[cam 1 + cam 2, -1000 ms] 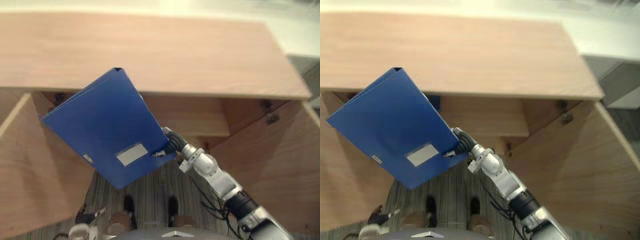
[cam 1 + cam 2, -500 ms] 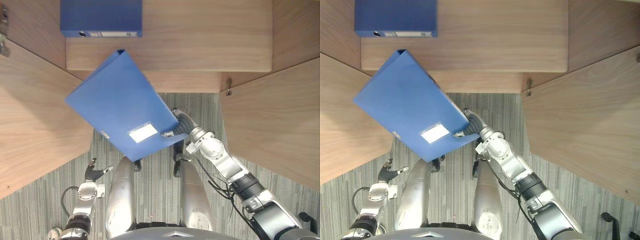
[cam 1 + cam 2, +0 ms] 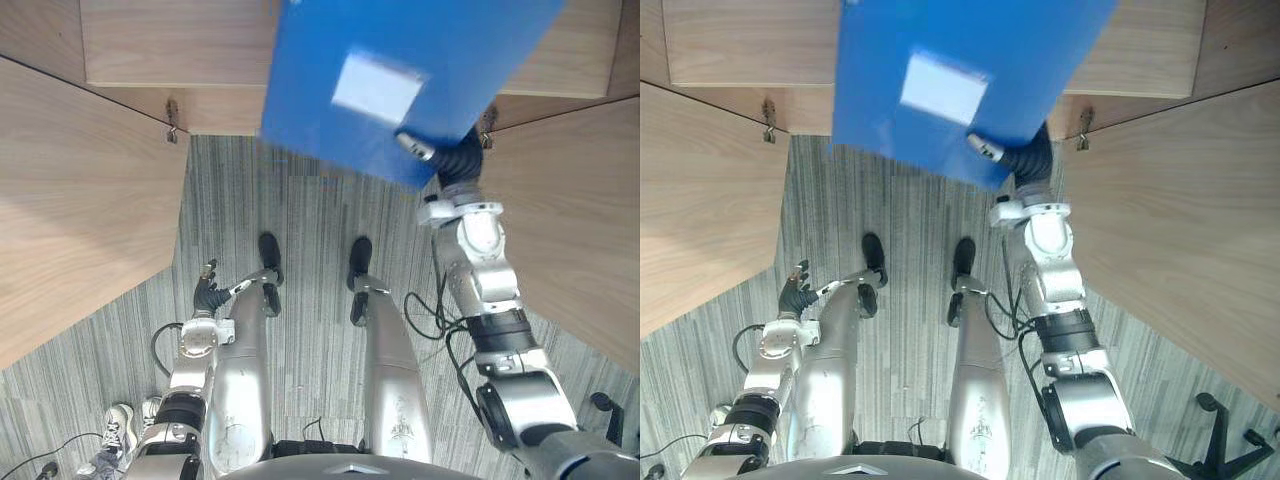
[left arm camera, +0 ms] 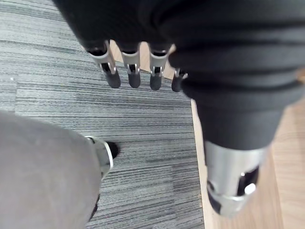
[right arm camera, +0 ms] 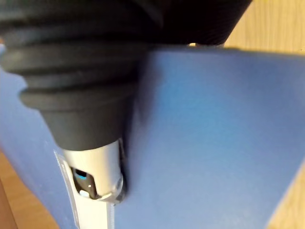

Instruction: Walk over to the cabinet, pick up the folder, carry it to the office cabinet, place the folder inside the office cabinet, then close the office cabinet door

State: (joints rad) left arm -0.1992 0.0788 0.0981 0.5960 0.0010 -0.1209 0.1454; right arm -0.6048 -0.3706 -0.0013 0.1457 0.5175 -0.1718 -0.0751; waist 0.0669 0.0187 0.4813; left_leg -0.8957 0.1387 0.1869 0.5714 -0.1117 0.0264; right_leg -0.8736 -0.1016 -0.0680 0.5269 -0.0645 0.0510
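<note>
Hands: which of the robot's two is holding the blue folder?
The right hand, pinching a corner of the folder; the left hand hangs low, open and empty.

**Striped carpet, two shoes, a chair base**

Grey carpet (image 3: 310, 230) with fine, close stripes covers the floor. At the lower left, near the edge, a person's white sports shoes rest on it. At the far lower right, the black legs of a wheeled chair base (image 3: 1210, 410) stand on the same carpet, with a castor at one tip. The shoes and the chair base lie well apart, on opposite sides.
</note>
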